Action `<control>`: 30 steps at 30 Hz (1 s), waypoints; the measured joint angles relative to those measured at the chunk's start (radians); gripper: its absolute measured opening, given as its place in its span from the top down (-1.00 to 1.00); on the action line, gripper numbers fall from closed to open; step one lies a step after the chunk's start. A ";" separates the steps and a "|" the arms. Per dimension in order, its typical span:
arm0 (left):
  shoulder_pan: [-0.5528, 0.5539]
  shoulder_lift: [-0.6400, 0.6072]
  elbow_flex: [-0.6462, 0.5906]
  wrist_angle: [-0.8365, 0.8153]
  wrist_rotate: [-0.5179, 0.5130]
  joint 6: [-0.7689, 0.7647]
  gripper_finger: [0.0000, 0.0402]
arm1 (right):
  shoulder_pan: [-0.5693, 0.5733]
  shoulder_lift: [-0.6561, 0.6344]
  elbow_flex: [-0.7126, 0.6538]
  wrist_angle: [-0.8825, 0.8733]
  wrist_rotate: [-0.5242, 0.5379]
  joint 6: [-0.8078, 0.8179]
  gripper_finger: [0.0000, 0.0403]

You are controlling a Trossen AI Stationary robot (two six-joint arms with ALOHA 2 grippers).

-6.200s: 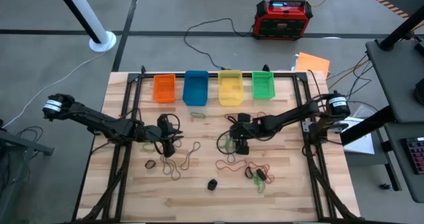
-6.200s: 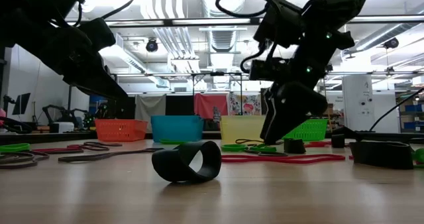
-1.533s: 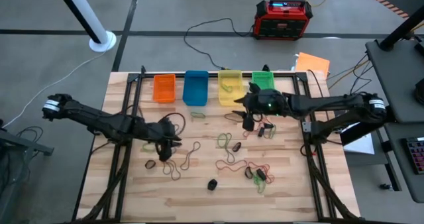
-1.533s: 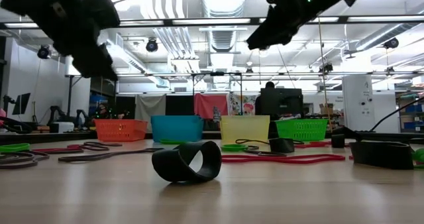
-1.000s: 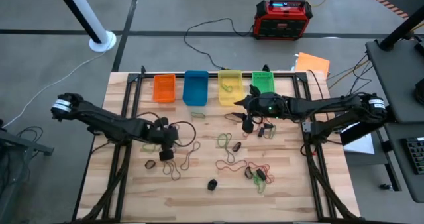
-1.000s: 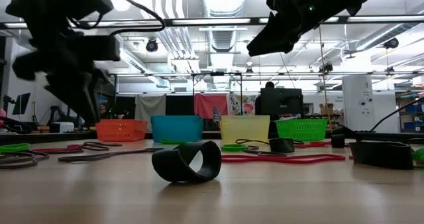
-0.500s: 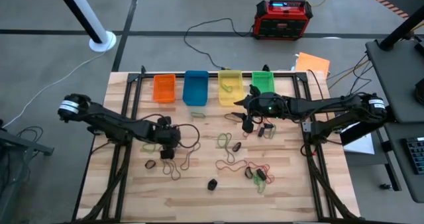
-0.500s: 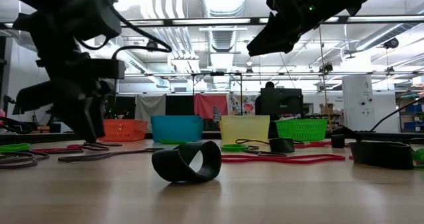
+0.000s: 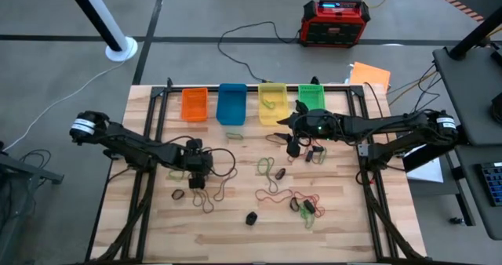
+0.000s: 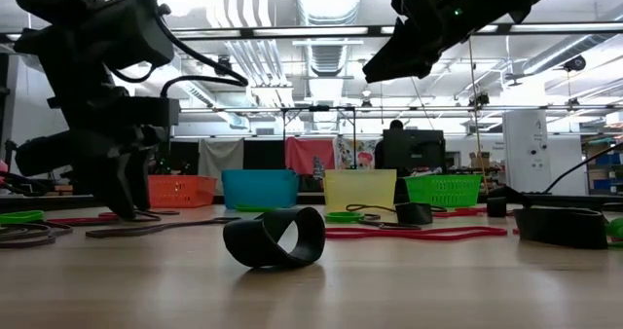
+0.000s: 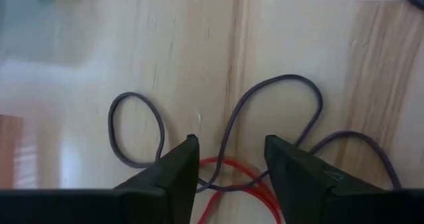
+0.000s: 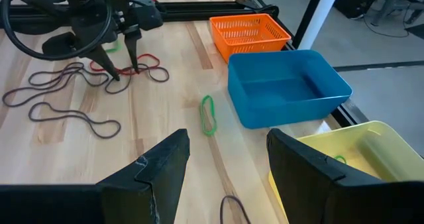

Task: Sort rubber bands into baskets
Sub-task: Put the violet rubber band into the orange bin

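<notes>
Four bins at table's far edge, bands strewn nearer on pale wood-plank top.
- Black band [image 10: 274,237]: wide, thick, curled into stubby loop, nearest the low cam, lying on its side, opening facing cam.
- Thin brown bands [image 9: 210,196]: floppy squiggles, front-left area, long axes mostly slanting front-to-back.
- Left gripper [image 9: 196,173]: low over these, fingers parted moderately, tips straddling a dark wavy strand [image 11: 278,105] and a red loop [image 11: 248,181]; nothing gripped.
- Red/green/black tangle [image 9: 302,204]: front-right area.
- Right gripper [image 9: 292,145]: raised near the bins, jaws wide, empty.
- Green band [image 12: 209,114]: narrow oval on the wood just before blue bin, long axis roughly left-to-right.
- Baskets, rectangular plastic, row l. to r.: orange [image 9: 194,104] mesh-walled; blue [image 9: 231,103] smooth, solid; yellow [image 9: 272,103] w/ green loop inside; green [image 9: 311,99] mesh.
</notes>
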 joint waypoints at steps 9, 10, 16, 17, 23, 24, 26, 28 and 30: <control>-0.002 0.000 -0.017 0.028 0.003 -0.001 0.68 | 0.000 0.000 0.000 -0.001 0.000 0.015 0.01; -0.001 0.000 -0.019 0.034 0.002 -0.001 0.75 | 0.000 0.000 0.000 -0.001 0.000 0.015 0.01; 0.000 0.002 -0.021 0.039 -0.010 -0.001 0.97 | 0.000 0.000 -0.009 -0.001 0.000 0.015 0.01; 0.000 0.002 -0.022 0.040 -0.014 -0.001 0.98 | 0.000 0.000 -0.012 -0.001 0.000 0.017 0.01; 0.000 0.002 -0.023 0.055 -0.028 -0.002 1.00 | 0.000 0.001 -0.046 0.000 0.000 0.056 0.01; 0.000 0.002 -0.023 0.056 -0.029 -0.002 1.00 | 0.000 0.001 -0.051 0.000 0.000 0.061 0.01; 0.000 -0.002 -0.023 0.058 -0.030 -0.002 1.00 | 0.000 0.001 -0.061 0.000 0.000 0.069 0.01; 0.001 -0.009 -0.023 0.062 -0.034 -0.003 1.00 | 0.000 0.001 -0.067 0.001 0.000 0.077 0.01; 0.001 -0.018 -0.016 0.061 -0.034 -0.004 1.00 | 0.000 0.001 -0.069 0.001 0.000 0.078 0.01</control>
